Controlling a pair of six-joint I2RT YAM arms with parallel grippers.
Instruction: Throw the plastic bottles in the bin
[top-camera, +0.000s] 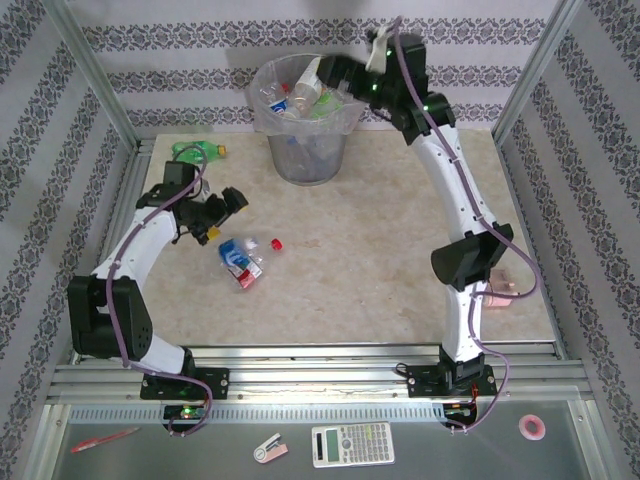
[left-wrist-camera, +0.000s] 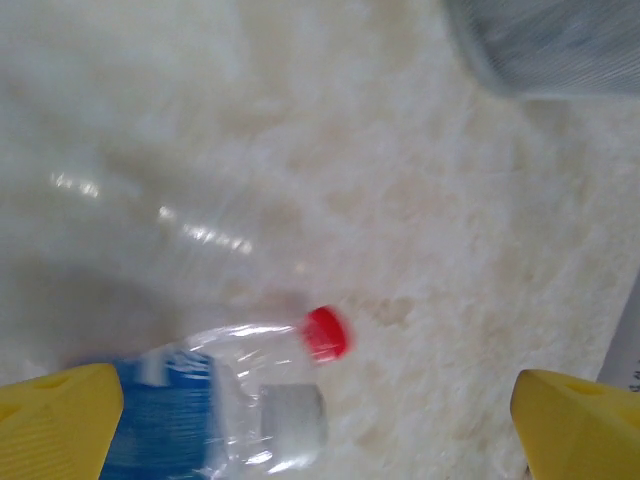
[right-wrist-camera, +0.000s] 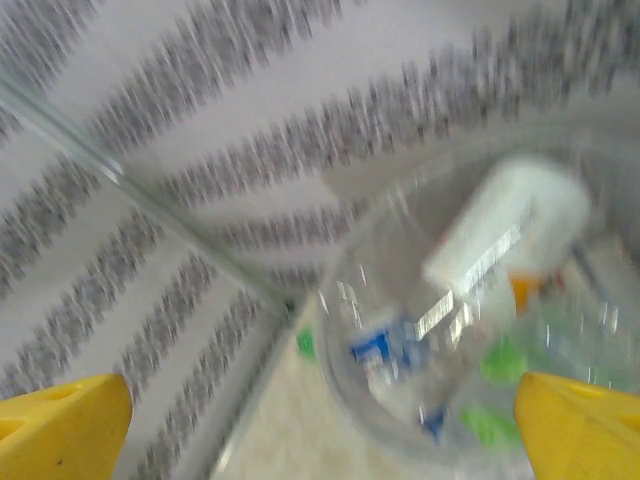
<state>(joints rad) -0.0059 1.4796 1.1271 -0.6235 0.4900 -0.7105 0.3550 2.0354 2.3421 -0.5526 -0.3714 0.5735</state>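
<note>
Here, the left claw (left-wrist-camera: 318, 425) gapes wide above a red-capped bottle (top-camera: 241, 260) on the table (top-camera: 380, 260); the right claw (top-camera: 330, 72) spreads wide over the bin (top-camera: 305, 160).

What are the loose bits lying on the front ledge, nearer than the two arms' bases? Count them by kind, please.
Red pen: 1
Calculator: 1
Pink tape roll: 1
Small pink-and-white object: 1
Total: 4
</note>
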